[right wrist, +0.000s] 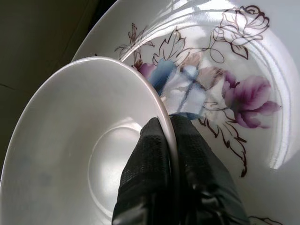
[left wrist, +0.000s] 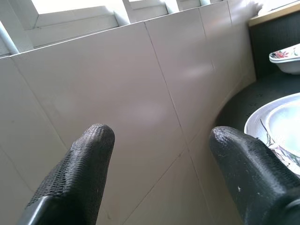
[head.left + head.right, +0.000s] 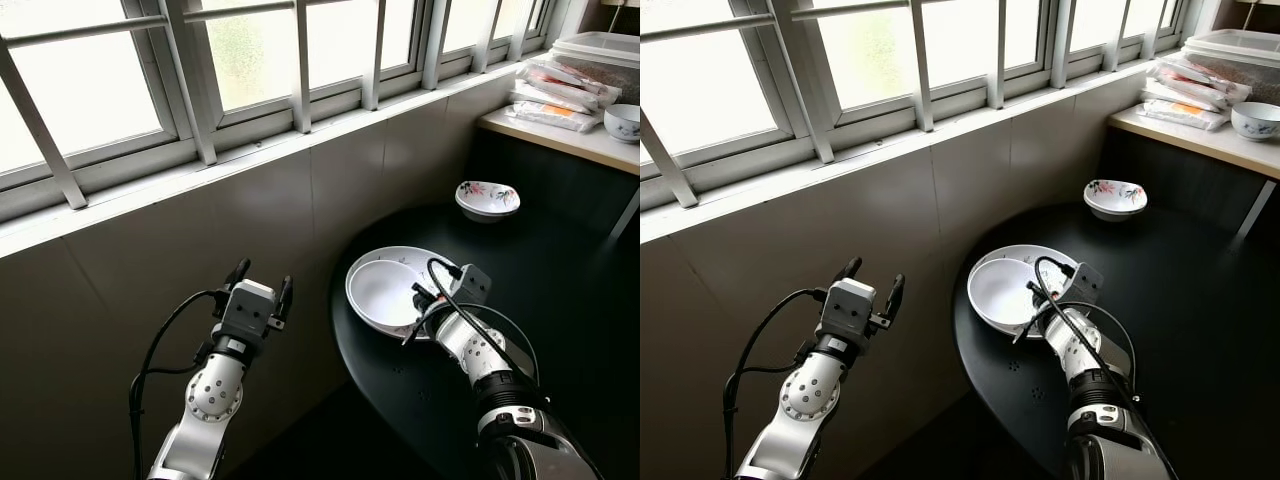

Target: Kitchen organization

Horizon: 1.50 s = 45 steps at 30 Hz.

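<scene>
Beneath a long white-framed window (image 3: pixel 300 60) and a wall of pale grey tiles (image 3: pixel 250 230), a round black table (image 3: pixel 560 300) is seen, with a light wooden counter (image 3: pixel 575 140) beyond it carrying sealed food packets (image 3: pixel 555 95) and a small blue-patterned bowl (image 3: pixel 622 121).

A plain white shallow bowl (image 3: pixel 383 293) is held by its rim in the right gripper (image 3: pixel 428 300), whose two black fingers (image 1: pixel 154 168) are pinched tight on either side of that rim. The bowl sits over a larger white plate painted with purple flowers (image 1: pixel 234 70), near the table edge closest to the wall; whether it rests on the plate or is lifted just clear cannot be told. The left gripper (image 3: pixel 260 285) is held up in front of the tiled wall, away from the table, with its fingers spread wide and nothing between them.

The job is judged to be at an early stage: one bowl is in hand, while a small flower-patterned dish (image 3: pixel 487 198) stands well apart on the far side of the table, apparently untouched, and the plate remains to be dealt with.

The plate's floral painting and the pinch on the rim are made plain by the right wrist view, whereas the table layout and the far dish are given by the head views.
</scene>
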Motion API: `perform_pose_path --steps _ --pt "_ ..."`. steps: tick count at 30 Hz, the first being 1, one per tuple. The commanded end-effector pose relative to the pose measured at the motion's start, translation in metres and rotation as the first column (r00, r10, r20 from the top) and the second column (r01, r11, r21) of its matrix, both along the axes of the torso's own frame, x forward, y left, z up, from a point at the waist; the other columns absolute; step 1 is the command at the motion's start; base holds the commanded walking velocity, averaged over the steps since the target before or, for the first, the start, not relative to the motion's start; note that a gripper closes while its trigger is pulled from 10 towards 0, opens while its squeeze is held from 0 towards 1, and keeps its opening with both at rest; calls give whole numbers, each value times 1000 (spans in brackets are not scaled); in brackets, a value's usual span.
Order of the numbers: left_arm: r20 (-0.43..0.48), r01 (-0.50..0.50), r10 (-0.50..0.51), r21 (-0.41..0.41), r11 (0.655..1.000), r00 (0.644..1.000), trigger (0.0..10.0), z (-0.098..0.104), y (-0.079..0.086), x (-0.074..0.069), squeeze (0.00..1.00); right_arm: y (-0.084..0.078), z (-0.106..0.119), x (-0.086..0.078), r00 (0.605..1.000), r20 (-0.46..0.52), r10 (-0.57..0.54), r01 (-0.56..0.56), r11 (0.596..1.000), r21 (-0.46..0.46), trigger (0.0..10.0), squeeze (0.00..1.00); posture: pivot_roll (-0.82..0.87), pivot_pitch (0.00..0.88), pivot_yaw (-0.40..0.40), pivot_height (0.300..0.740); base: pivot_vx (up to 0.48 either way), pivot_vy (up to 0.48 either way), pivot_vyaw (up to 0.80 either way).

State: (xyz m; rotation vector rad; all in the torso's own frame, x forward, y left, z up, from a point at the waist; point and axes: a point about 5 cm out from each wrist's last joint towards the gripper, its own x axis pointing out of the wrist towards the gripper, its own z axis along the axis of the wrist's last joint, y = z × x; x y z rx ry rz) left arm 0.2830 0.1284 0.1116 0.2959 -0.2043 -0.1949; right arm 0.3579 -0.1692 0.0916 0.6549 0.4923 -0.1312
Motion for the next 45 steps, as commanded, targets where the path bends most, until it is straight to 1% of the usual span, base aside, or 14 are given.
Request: perform_pose_path --steps 1,5,8,12,16,18,22,26,27,28,33,39,42,45 --pt "3 -2 2 16 1000 1000 10000 0 2 2 0 2 13 4 998 70 -9 7 1000 25 0 0 -42 0 18 740 0 0 0" --pt "0 -2 2 16 1000 1000 10000 -1 2 1 0 5 40 9 967 253 -2 0 1000 11 0 0 -42 0 18 740 0 0 0" --pt "-12 -4 4 17 1000 1000 10000 -4 3 0 0 8 63 9 923 384 6 -7 1000 2 0 0 -44 0 18 740 0 0 0" --pt "-33 -6 7 21 1000 999 10000 -9 4 -2 0 14 80 6 874 484 36 -45 999 7 0 0 -45 0 19 740 0 0 0" --pt "-48 -13 15 31 999 999 10000 -12 5 -3 0 18 81 3 862 503 70 -69 997 -21 0 0 -45 0 19 740 0 0 600" --pt "-83 -51 56 59 997 995 10000 -20 11 -6 0 26 77 -3 850 508 142 -119 990 -79 0 0 -40 0 17 740 0 0 800" --pt "-112 -65 74 83 994 991 10000 -28 14 -10 0 34 75 -9 831 521 196 -163 981 -109 0 0 -38 0 17 740 0 0 800" --pt "-124 -52 63 87 995 990 10000 -32 13 -16 0 47 71 -18 797 524 301 -250 954 -168 0 0 -39 0 16 740 0 0 800" --pt "-134 -35 47 91 995 990 10000 -35 13 -22 0 53 68 -23 777 519 356 -297 935 -196 0 0 -39 0 18 740 0 0 800" --pt "-142 -27 40 92 995 989 10000 -37 13 -25 0 55 66 -25 773 516 370 -311 929 -201 0 0 -39 0 19 740 0 0 800" --pt "-186 -27 41 77 997 982 10000 -46 15 -35 0 54 56 -28 783 487 386 -322 923 -212 0 0 -35 0 18 740 0 0 800" --pt "-192 -31 39 48 998 981 10000 -44 12 -34 0 57 55 -31 779 484 400 -333 917 -222 0 0 -32 0 14 740 0 157 800" --pt "-145 -32 38 46 998 989 10000 -38 9 -33 0 60 56 -32 765 488 420 -346 907 -238 0 0 -32 0 14 740 0 157 800" --pt "-137 -26 32 50 998 990 10000 -36 8 -30 0 60 57 -31 761 493 423 -348 906 -240 0 0 -31 0 13 740 0 0 800"
